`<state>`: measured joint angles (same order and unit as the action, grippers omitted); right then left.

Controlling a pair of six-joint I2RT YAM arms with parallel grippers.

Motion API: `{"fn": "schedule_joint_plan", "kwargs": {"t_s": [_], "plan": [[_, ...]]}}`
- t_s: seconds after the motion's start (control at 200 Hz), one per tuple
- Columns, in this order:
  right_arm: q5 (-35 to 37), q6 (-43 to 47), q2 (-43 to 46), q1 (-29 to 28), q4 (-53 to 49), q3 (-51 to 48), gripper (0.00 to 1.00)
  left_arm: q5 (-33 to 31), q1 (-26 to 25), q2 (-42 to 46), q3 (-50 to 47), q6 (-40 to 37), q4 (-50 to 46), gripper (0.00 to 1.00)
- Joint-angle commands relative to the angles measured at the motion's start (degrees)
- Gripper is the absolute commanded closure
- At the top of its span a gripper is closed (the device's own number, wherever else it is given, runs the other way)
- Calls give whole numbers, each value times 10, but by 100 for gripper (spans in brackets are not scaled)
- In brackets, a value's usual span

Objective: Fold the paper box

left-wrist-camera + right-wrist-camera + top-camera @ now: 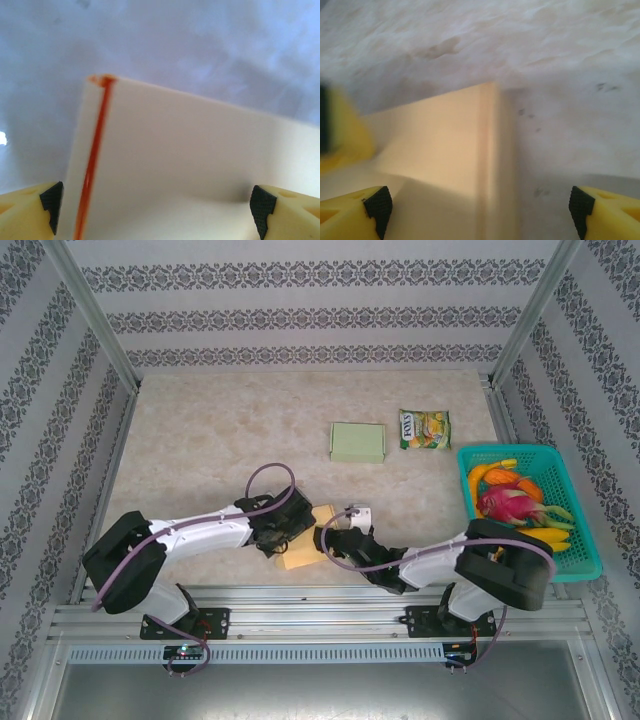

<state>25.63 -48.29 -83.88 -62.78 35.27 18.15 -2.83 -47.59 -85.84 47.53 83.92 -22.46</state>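
We are poising our left claw (156, 212) and right claw (477, 212), both released and spread wide, over the box (298, 558) lying at the tabletop's (200, 440) near edge between the 2 arms, seemingly to fold opposite sides together.

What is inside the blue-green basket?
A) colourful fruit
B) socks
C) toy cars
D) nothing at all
A: the basket holds a pile of colourful fruit, with a pink dragon fruit in the middle.
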Motion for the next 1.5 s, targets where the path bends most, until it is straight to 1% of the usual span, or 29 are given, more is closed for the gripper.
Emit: {"fn": "schedule_joint_plan", "kwargs": {"t_s": [0.0, 0.165, 0.36, 0.445, 0.55, 0.605, 0.639, 0.714, 0.804, 0.894, 0.959, 1.024, 1.089, 1.124, 1.194, 1.264, 1.389, 1.499], "plan": [[-30, 16, 46, -7, -15, -9, 9, -3, 16, -5, 14, -50, 55, 4], [-26, 57, 104, 2, -72, -5, 15, 0, 28, -7, -3, -72, 78, 6], [-28, 82, 183, 31, -164, -7, 15, -15, 54, -21, 21, -126, 63, 6], [-44, 86, 224, 57, -191, -16, 18, -25, 62, -27, 41, -157, 58, 6], [-109, 101, 254, 109, -234, -3, 22, -29, 66, -30, 60, -193, 54, 7], [-154, 118, 253, 138, -260, 12, 24, -26, 65, -26, 64, -198, 47, 7], [-182, 133, 246, 154, -281, 40, 25, -24, 65, -22, 60, -199, 49, 7], [-220, 158, 221, 177, -319, 76, 24, -26, 65, -9, 49, -197, 49, 7], [-248, 172, 181, 186, -338, 107, 27, -42, 65, 11, 43, -195, 23, 7], [-263, 160, 144, 181, -323, 110, 28, -53, 65, 40, 35, -195, -7, 7], [-245, 141, 127, 166, -307, 99, 29, -54, 65, 62, 33, -194, -36, 6], [-207, 122, 115, 139, -284, 82, 30, -55, 64, 81, 34, -184, -75, 5], [-171, 100, 105, 114, -260, 66, 34, -54, 59, 101, 29, -168, -105, 4], [-158, 87, 101, 103, -245, 58, 38, -53, 53, 112, 23, -158, -114, 4], [-134, 52, 92, 85, -208, 39, 44, -50, 36, 139, 4, -133, -117, 3], [-109, 11, 83, 65, -170, 21, 48, -54, 20, 172, -18, -109, -115, 3], [-58, -35, 69, 29, -135, 19, 48, -58, 4, 217, -60, -89, -97, 3], [-21, -56, 63, 6, -122, 19, 48, -40, 4, 215, -71, -94, -88, 3]]}}
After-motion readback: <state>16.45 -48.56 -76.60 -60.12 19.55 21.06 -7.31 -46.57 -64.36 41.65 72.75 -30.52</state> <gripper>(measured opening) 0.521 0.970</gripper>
